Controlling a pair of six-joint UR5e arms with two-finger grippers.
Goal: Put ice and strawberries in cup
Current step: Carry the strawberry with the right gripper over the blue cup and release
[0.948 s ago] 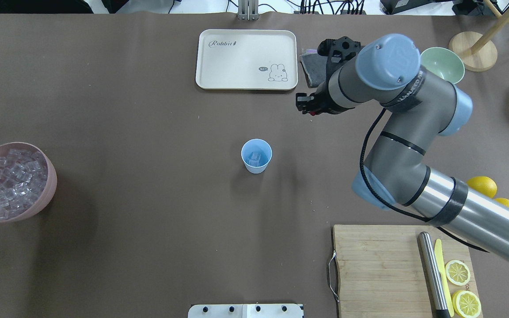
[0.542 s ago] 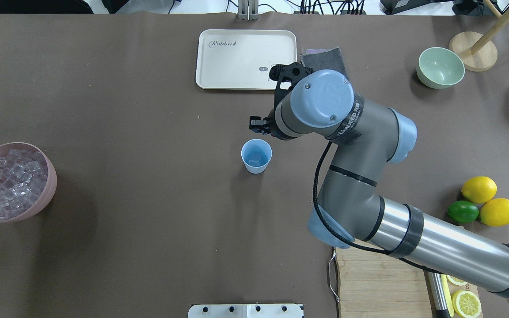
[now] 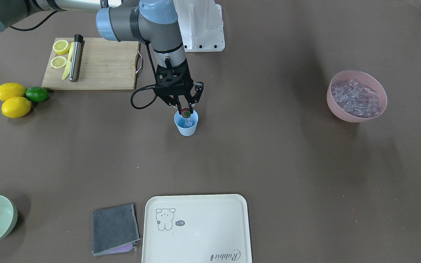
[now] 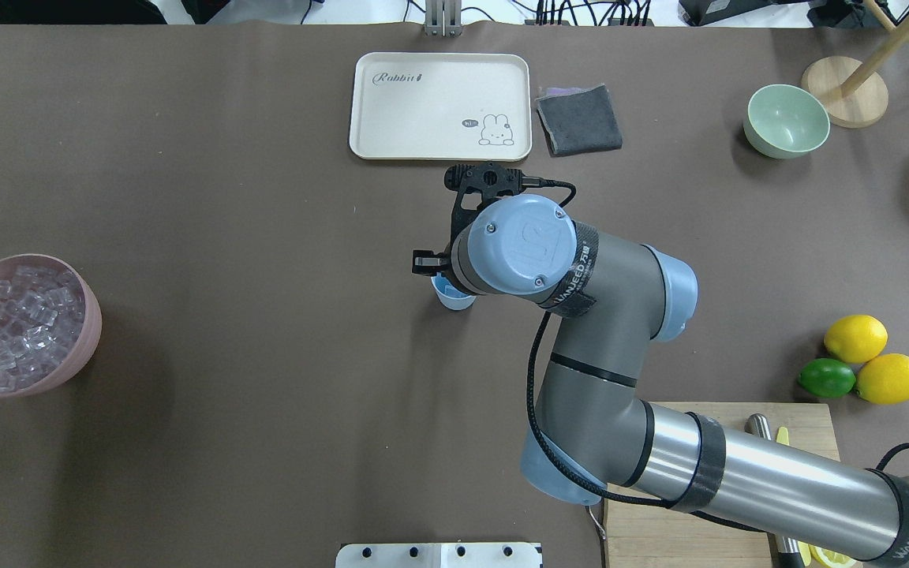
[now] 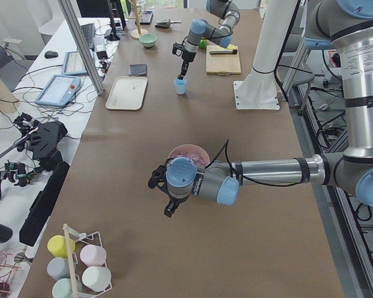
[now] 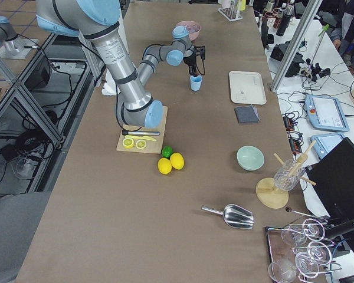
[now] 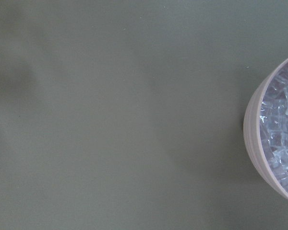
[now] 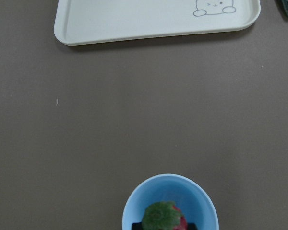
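Fingers (image 3: 191,105) of the right gripper (image 3: 185,110) pinch the small red, green-capped strawberry (image 8: 162,216) over the small light blue plastic cup (image 3: 186,128) at frame centre, clear ice cube (image 3: 188,122) inside. Open only once the berry sits centred within the rim; left gripper (image 5: 168,208) state cannot be told.

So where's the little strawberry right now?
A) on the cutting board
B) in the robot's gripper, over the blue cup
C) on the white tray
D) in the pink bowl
B: the right gripper pinches the strawberry just above the open top of the cup.
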